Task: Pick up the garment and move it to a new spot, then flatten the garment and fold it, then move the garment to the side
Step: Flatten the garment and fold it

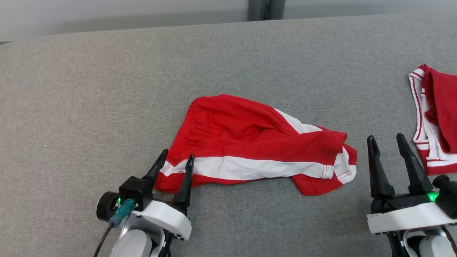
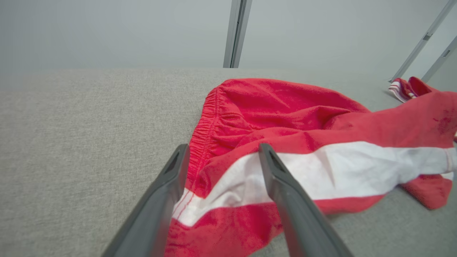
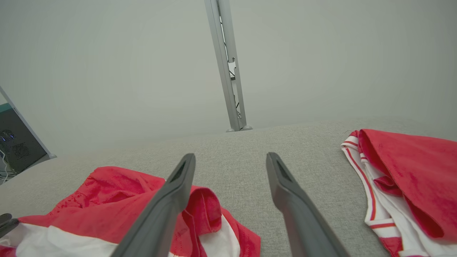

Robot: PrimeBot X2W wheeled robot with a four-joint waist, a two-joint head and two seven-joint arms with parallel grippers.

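The garment (image 1: pixel 250 142) is a pair of red shorts with a broad white stripe. It lies crumpled on the grey padded surface (image 1: pixel 107 89), waistband toward the left. My left gripper (image 1: pixel 178 154) is open, its two fingers standing apart over the garment's near left corner. In the left wrist view the garment (image 2: pixel 303 117) spreads to the right, and its white-striped hem lies between the fingers of the left gripper (image 2: pixel 224 146). My right gripper (image 1: pixel 385 136) is open with nothing between its fingers, just right of the garment's right end. The right wrist view shows the garment (image 3: pixel 107 192) at lower left of the right gripper (image 3: pixel 231 155).
A second red and white garment (image 1: pixel 439 117) lies at the right edge of the surface, also seen as a folded heap (image 3: pixel 410 171) in the right wrist view. A grey metal post (image 1: pixel 266 10) stands behind the far edge. Bare grey surface stretches left and far.
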